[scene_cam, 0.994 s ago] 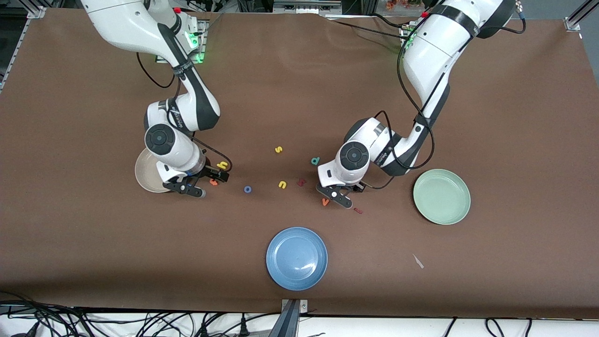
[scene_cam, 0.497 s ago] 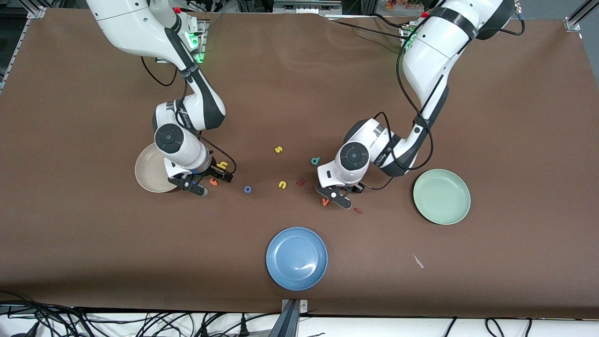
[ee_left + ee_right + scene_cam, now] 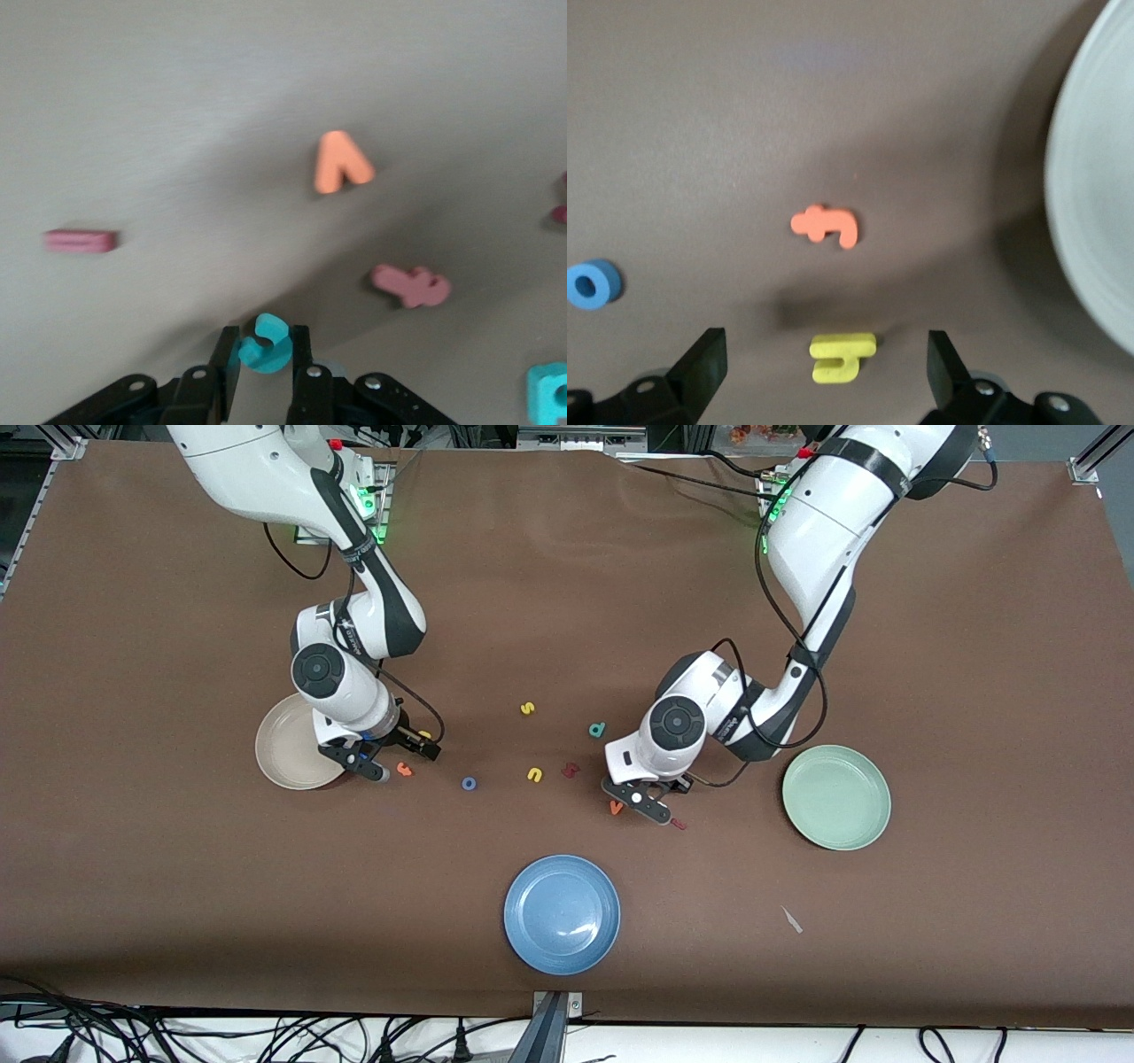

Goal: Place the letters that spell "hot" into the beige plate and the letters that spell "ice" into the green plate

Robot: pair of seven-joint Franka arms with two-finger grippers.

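- Brown table (image 3: pixel 567 602), cables along the edge nearest the front camera; robot bases at the opposite edge.
- Plates: beige plate (image 3: pixel 282 757) toward the right arm's end, green plate (image 3: pixel 836 797) toward the left arm's end, blue plate (image 3: pixel 562 914) between them and nearest the camera. All three hold no letters.
- Left gripper (image 3: pixel 265 372) low over the table between the orange v (image 3: pixel 342 163) and the dark red i (image 3: pixel 81 240); fingers (image 3: pixel 225 367) closed on the teal c (image 3: pixel 263 343). Salmon t (image 3: pixel 412 285) lies just beside it, teal d (image 3: pixel 597 730) farther from the camera.
- Right gripper (image 3: pixel 824 367) low beside the beige plate, jaws wide apart, nothing held. Yellow h (image 3: pixel 842 357) sits between its fingers; orange t (image 3: pixel 826 225) near it on the table; blue o (image 3: pixel 593 284) farther toward the table's middle.
- Yellow s (image 3: pixel 527 708) and yellow u (image 3: pixel 534 774) loose mid-table.
- Both arms reach down from their bases, wrists bent low toward the table.
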